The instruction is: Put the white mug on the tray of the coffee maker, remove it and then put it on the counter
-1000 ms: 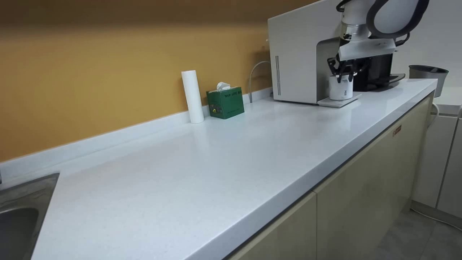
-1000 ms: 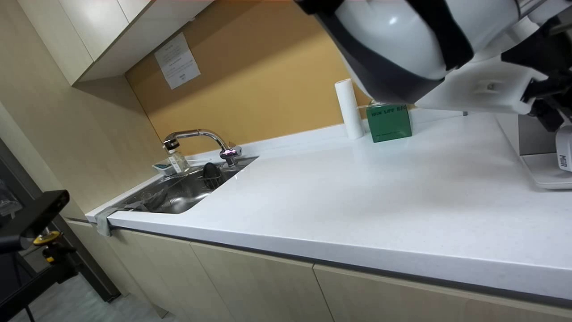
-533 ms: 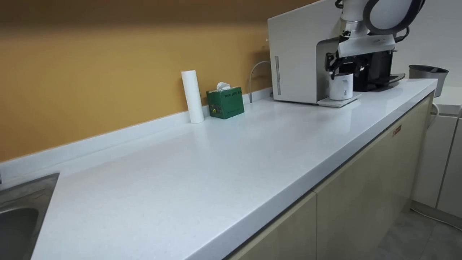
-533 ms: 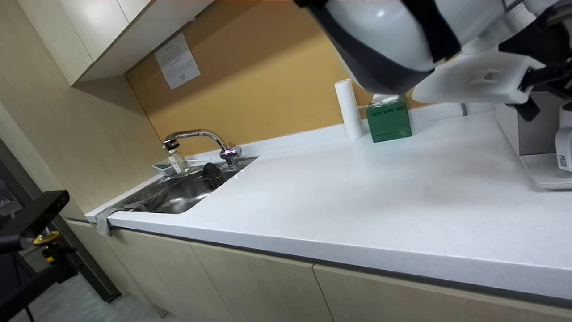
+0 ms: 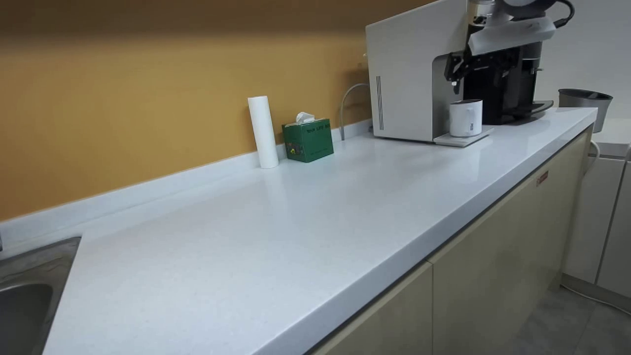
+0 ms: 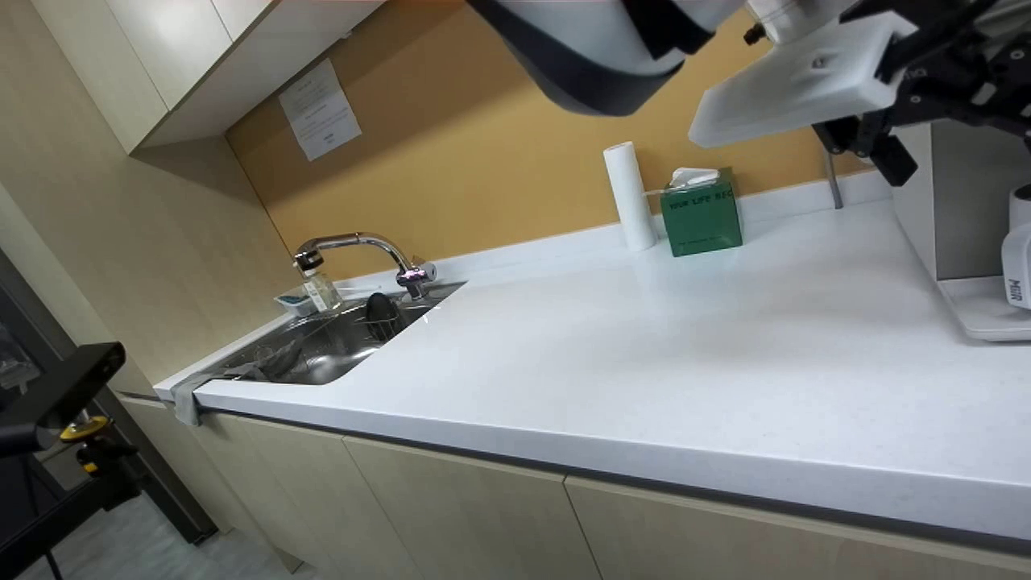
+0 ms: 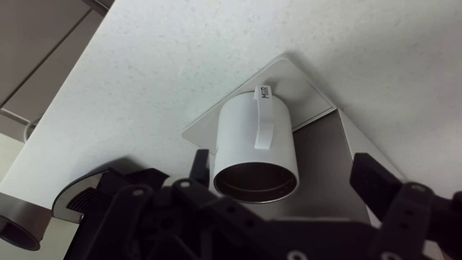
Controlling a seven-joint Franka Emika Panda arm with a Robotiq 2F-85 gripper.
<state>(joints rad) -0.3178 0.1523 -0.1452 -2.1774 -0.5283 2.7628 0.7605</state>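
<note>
The white mug [image 5: 466, 119] stands upright on the tray [image 5: 449, 141] at the base of the coffee maker [image 5: 406, 84]. Above its rim my gripper [image 5: 480, 81] is raised, apart from it. In the wrist view the mug [image 7: 236, 133] shows its dark inside and its handle facing the outer corner of the tray [image 7: 288, 81]. Wide apart on either side stand the black fingers [image 7: 373, 180], with nothing gripped between them; the mug lies nearer the left one. The counter [image 5: 276, 231] stretches out in front. An exterior view cuts off the mug [image 6: 1020, 258] at its right edge.
A green tissue box [image 5: 308, 141] and a tall white roll [image 5: 263, 132] stand along the back wall. A sink [image 6: 322, 354] with a faucet [image 6: 354, 242] is at the far end. Beyond the mug are a black unit [image 5: 522, 93] and a grey bin [image 5: 584, 102].
My gripper has spread its fingers, let go of the mug and risen clear of its rim, tilting slightly. The mug has stayed in place on the tray.
</note>
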